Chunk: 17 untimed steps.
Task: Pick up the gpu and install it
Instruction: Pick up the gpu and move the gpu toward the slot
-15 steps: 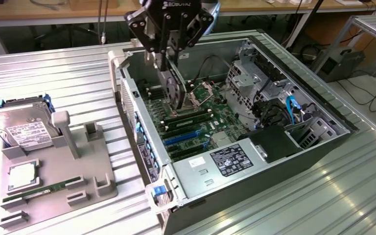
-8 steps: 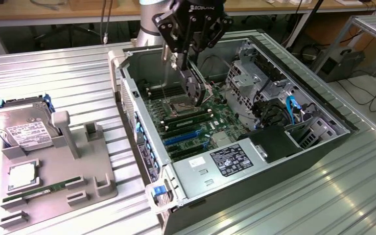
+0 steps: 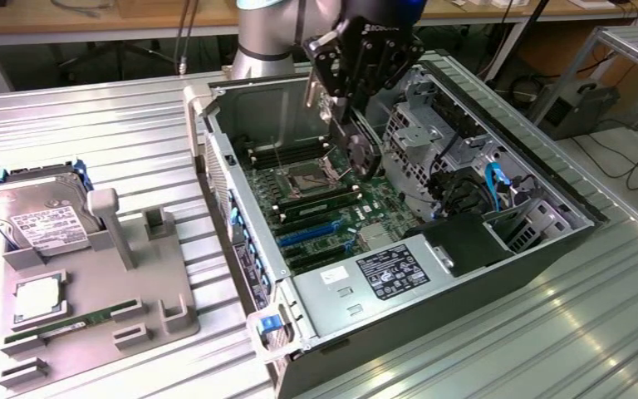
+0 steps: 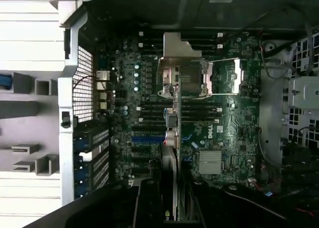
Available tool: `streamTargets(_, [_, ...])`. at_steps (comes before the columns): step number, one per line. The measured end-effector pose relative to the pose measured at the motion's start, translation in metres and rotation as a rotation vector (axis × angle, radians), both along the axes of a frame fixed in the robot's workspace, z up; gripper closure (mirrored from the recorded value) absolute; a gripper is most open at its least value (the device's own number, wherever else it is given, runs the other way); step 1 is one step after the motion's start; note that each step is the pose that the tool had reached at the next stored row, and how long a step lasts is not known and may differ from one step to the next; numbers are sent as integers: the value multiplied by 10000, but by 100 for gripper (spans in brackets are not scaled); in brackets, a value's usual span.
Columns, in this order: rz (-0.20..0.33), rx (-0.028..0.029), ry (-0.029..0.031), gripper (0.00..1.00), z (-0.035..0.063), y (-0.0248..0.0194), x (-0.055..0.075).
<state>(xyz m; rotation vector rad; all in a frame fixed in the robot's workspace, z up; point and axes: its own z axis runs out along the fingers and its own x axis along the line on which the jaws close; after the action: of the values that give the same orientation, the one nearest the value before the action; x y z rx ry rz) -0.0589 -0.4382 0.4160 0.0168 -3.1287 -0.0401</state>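
One arm reaches down into the open computer case (image 3: 452, 324), which lies on its side on the ribbed metal table (image 3: 97, 133). In the exterior view you see the gripper (image 3: 347, 112) with its fingers closed on the gpu (image 3: 361, 154), a flat black card that hangs upright below them. The card sits inside the case opening, above the green motherboard (image 3: 336, 212) and just beside the processor socket (image 3: 310, 181), on the exterior view's right of it. You cannot tell whether its lower edge touches the board. The blue slots (image 3: 302, 237) lie apart from the card, nearer the power supply (image 3: 375, 278) with its white label. In the wrist view you look along the thin edge of the gpu (image 4: 170, 138), clamped between the two dark fingers (image 4: 147, 203) of the gripper (image 4: 169, 193); its silver bracket (image 4: 178, 48) stands at the far end and overlaps the processor socket (image 4: 219, 81) on the motherboard (image 4: 234, 133). On the exterior view's left, well apart from the case, a grey tray (image 3: 175, 307) rests on the table. It holds a silver hard drive (image 3: 36, 216) with a white label, a square processor chip (image 3: 36, 299) and a long slim green memory stick (image 3: 59, 326), each in its own seat.
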Motion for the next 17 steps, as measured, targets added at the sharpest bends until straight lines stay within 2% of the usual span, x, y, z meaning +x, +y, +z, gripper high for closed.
streamTargets(4, [0,0,12,74,-91,-5,214])
streamTargets(8, [1,-1,12,74,-165,-6,297])
streamTargets(12, [1,0,12,74,-257,-6,441])
streamTargets(17, [0,1,18,74,-269,-6,478])
